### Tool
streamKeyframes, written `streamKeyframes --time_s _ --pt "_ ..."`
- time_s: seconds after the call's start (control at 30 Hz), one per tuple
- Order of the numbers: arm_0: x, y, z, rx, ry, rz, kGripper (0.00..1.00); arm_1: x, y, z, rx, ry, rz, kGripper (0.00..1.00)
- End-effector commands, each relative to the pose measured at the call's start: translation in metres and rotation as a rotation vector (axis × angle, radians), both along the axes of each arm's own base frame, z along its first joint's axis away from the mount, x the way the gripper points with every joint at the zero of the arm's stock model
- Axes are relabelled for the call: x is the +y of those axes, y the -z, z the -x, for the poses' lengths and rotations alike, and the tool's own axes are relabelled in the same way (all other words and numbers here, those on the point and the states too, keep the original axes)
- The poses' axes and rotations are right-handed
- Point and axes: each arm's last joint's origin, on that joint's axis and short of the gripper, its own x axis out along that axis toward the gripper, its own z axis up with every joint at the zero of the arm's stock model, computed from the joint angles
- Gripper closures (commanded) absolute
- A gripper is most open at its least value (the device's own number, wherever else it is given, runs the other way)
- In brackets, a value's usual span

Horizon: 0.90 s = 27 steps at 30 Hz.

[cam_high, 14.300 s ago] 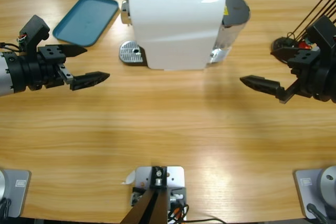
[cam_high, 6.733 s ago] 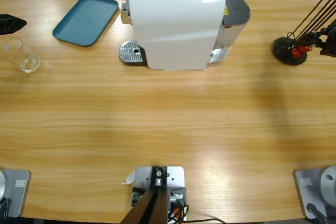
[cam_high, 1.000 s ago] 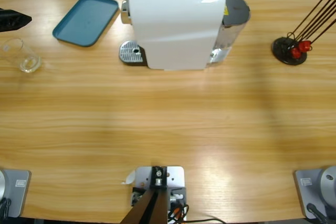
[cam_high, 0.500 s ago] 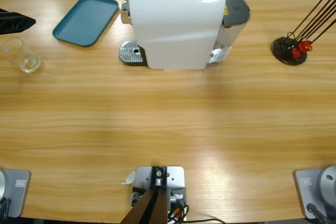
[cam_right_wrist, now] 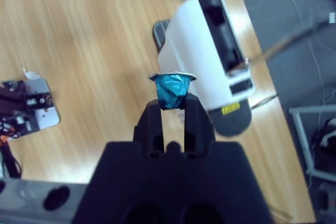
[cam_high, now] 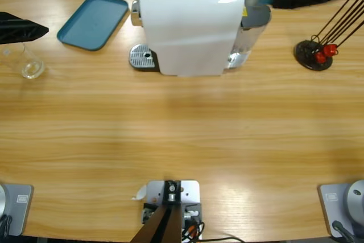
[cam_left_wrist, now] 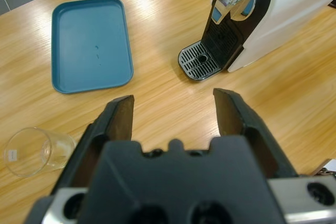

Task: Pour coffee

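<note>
Holding a blue coffee capsule clamped between its jaws, the right gripper hung above the white coffee machine, whose top slot stood open at about two o'clock from the capsule. The step in hand looked like loading the machine; the next move probably called for lowering the capsule squarely into that slot. The left gripper waited with jaws spread wide and empty, the clear glass at its eight o'clock on the bench, the teal tray and drip grate beyond. No coffee showed. Half a second earlier, the high view showed no right arm and no capsule.
</note>
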Motion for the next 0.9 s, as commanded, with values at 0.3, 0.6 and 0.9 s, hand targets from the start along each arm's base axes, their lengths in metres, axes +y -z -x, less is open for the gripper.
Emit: streamKeyframes --time_s 0.3,0.6,0.9 --pt "-0.001 0.012 0.002 0.03 0.029 -0.03 0.355 0.12 0.048 -0.087 -0.009 -0.151 0.177 1.0" --pt "-0.001 0.013 0.002 0.033 0.029 -0.032 0.354 0.129 0.06 -0.126 -0.047 -0.151 0.235 1.0" --pt "-0.001 0.014 0.002 0.037 0.03 -0.038 0.356 0.124 0.066 -0.151 -0.04 -0.138 0.241 1.0"
